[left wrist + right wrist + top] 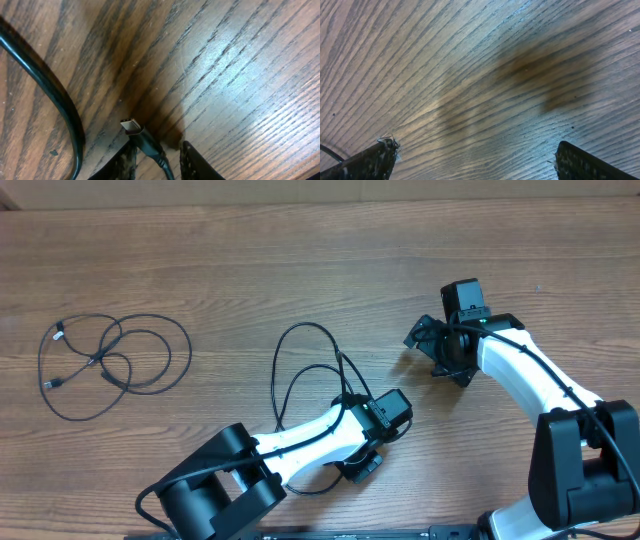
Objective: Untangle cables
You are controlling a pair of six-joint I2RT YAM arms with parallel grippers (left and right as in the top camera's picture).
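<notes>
Looks like a robotics lab bench you're running, not anybody's home. A plain wood-grain desk fills all three views. The white-and-black left arm and right arm reach in from its near edge, thin black cables lie loose on it, and woodgrain runs between your right fingers.

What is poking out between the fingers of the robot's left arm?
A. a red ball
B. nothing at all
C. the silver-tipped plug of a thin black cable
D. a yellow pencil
C: the left wrist view shows the silver-tipped plug of a thin black cable lying on the wooden table between the two dark fingers.
</notes>
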